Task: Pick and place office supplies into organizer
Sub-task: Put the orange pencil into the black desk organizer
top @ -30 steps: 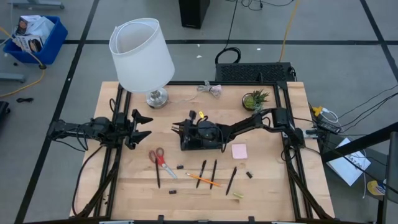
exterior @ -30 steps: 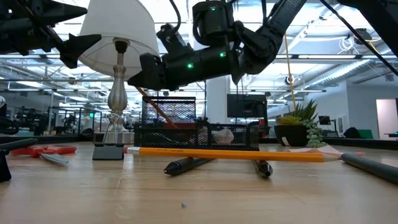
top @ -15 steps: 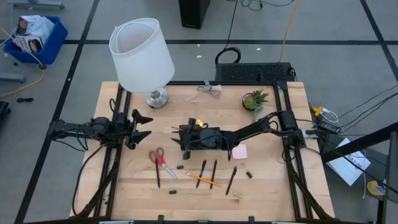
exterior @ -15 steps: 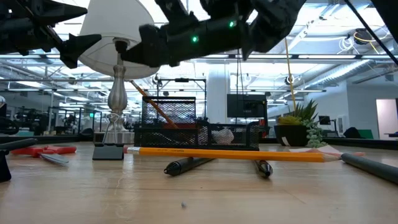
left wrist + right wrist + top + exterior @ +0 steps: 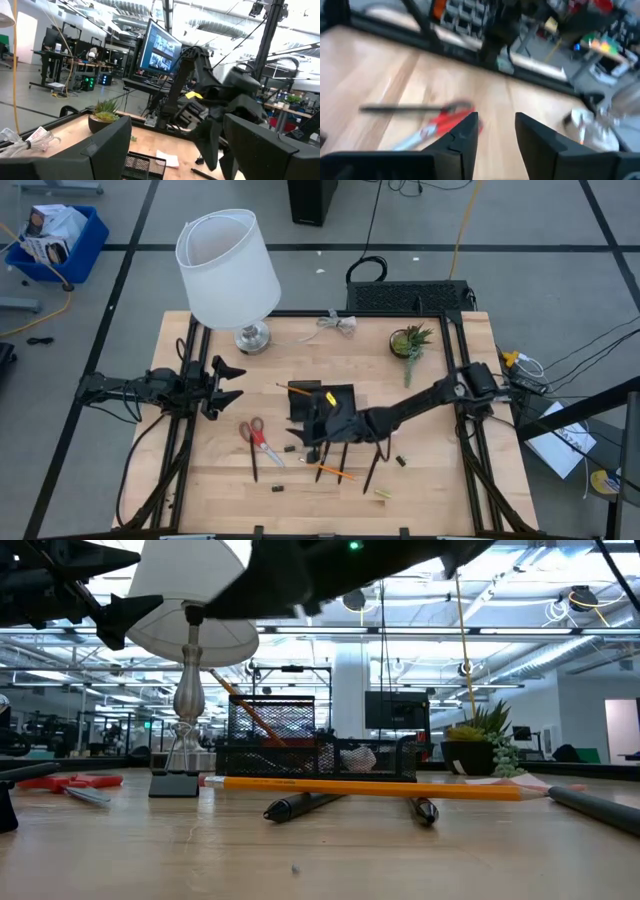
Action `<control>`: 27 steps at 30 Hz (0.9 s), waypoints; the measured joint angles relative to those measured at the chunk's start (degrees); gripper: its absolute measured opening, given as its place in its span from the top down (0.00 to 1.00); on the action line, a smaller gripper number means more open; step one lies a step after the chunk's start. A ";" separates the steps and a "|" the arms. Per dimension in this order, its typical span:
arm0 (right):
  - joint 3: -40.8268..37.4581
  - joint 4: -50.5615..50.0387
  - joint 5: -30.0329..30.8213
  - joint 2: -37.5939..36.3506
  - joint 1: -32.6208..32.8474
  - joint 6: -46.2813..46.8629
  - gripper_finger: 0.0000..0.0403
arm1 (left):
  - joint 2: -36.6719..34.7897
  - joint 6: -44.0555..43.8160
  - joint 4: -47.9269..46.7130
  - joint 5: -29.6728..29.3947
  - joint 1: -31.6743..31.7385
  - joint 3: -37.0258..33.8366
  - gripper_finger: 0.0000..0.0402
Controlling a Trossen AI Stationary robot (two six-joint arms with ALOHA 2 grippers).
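Organizer (image 5: 335, 396) mid-table, partly covered by right gripper (image 5: 312, 436), fingers apart, empty; scissors (image 5: 255, 436) nearby, blades diagonal. Left gripper (image 5: 228, 382) parted, idle.

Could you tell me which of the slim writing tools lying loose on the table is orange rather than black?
It is the orange pencil lying at a slant near the table's front edge, just ahead of the right claw. The pens around it are black.

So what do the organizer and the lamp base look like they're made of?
The organizer looks like black wire mesh, probably metal: you can see through its gridded walls. The lamp base looks like polished silvery metal, judging by its shine, though plated plastic is possible.
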 joint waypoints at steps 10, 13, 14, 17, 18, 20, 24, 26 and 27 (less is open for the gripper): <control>0.00 -8.22 7.23 -0.15 6.85 12.22 0.55 | 0.00 0.00 0.00 0.00 0.00 0.00 0.20; 0.00 -8.35 7.27 -0.15 7.96 14.42 0.51 | 0.00 0.00 0.00 0.00 0.00 0.00 0.20; 0.00 -8.68 7.26 -0.15 8.29 15.76 0.50 | 0.00 0.00 0.00 0.00 0.00 0.00 0.20; -0.01 -10.90 7.27 -0.15 9.35 18.56 0.46 | 0.00 0.00 0.00 0.00 0.00 0.00 0.20; -0.02 -11.52 7.26 -0.14 9.71 18.94 0.45 | 0.00 0.00 0.00 0.00 0.00 0.00 0.20; -0.02 -11.80 7.30 -0.10 10.49 19.16 0.45 | 0.00 0.00 0.00 0.00 0.00 0.00 0.20; 0.00 -11.57 7.86 -0.13 11.79 21.88 0.45 | 0.00 0.00 0.00 0.00 0.00 0.00 0.20; 0.00 -12.04 7.86 0.04 12.02 24.13 0.46 | 0.00 0.00 0.00 0.00 0.00 0.00 0.21; 0.03 -11.92 7.67 0.47 12.02 25.38 0.46 | 0.00 0.00 0.00 0.00 0.00 0.00 0.20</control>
